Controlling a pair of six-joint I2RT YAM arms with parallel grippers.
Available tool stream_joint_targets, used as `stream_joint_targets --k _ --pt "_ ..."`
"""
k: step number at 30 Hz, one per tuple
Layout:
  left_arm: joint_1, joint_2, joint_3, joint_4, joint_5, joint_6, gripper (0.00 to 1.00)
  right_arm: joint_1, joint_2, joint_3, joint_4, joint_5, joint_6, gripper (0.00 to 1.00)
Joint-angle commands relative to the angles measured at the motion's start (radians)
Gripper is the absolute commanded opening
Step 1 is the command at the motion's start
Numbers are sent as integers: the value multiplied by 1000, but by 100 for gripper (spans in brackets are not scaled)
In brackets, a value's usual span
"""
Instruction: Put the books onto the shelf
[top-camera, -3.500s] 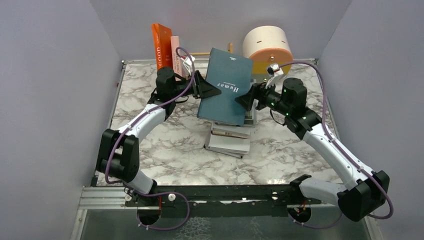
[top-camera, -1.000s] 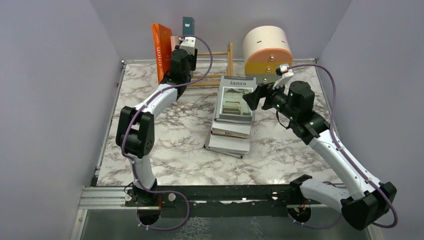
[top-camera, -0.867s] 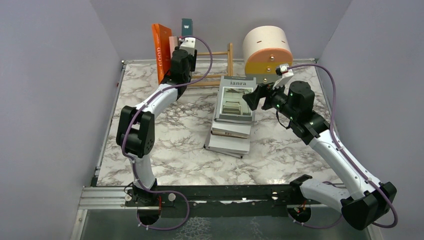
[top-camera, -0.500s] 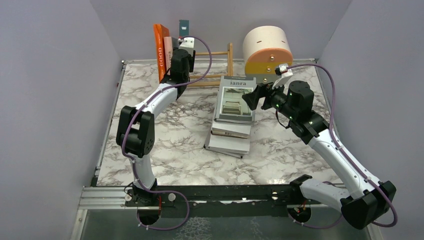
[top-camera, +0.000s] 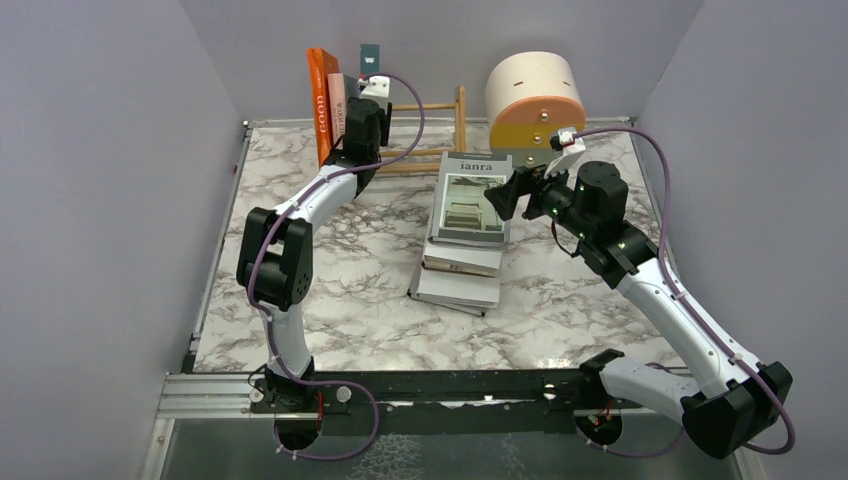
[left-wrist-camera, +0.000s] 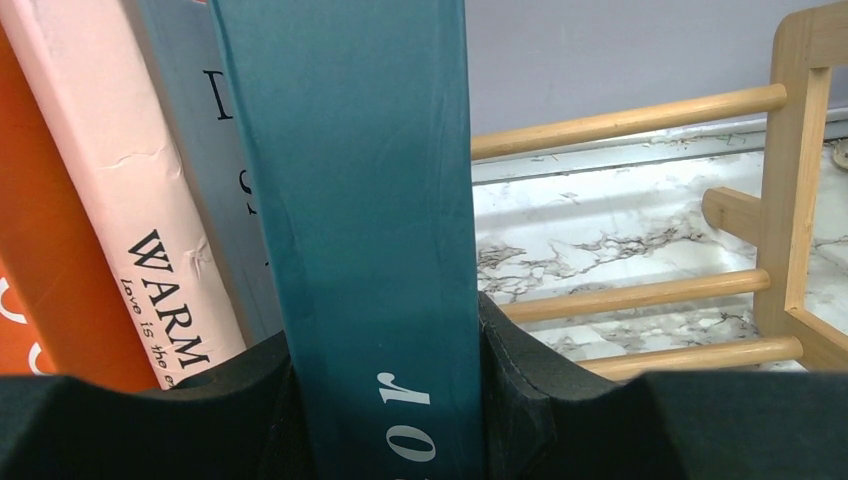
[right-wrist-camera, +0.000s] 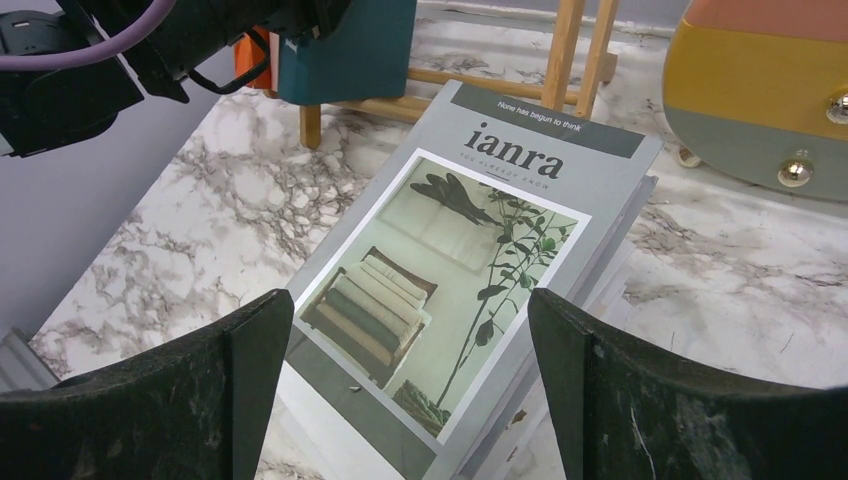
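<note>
Teal book (left-wrist-camera: 360, 200) in L hand (left-wrist-camera: 385, 400), shelf (left-wrist-camera: 620, 120) open rt.

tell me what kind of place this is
Probably a robot lab test cell, not a home: plain lilac walls box in a marble-print table, a left arm and right arm are bolted to a metal rail, with a book stack as props.

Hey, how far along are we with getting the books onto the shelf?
Done: the orange book, pink book and grey book stand upright on the shelf. In hand: the left gripper is shut on the dark teal book, upright beside them. Left: the stack on the table, topped by the ianra book, under the open right gripper.
</note>
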Motion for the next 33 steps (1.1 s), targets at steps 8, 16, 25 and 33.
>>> stream_joint_targets --k 8,16,25,33 --pt "9 1 -20 89 -45 -34 0 5 -6 -11 17 -6 -15 86" --pt "9 11 -34 102 -59 -46 0 4 -5 -9 18 -10 -14 86" --pt "9 -6 -41 101 -77 -53 14 5 1 -3 19 -16 -15 86" --pt "10 -29 -43 100 -78 -48 42 5 -2 -8 16 -17 -15 86"
